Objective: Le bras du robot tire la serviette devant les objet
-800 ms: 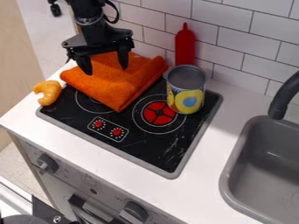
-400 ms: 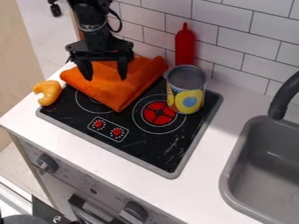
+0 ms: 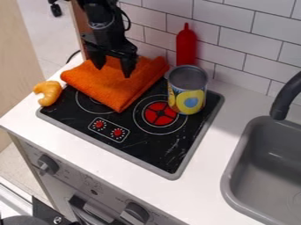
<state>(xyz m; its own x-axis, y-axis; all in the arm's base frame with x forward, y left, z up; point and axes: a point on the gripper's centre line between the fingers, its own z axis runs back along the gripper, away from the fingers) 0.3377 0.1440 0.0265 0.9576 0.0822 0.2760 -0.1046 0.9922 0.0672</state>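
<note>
Where fingers hang apart, towel (squarish) points corner at knobs.

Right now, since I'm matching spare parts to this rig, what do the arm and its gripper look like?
The arm is black, with chunky jointed segments and a thin black cable looping beside it. The gripper is black too, with a wide crossbar and two tapering fingers.

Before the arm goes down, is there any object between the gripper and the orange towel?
Nothing visible stands between the gripper and the orange towel below it; the can stands off to one side.
</note>
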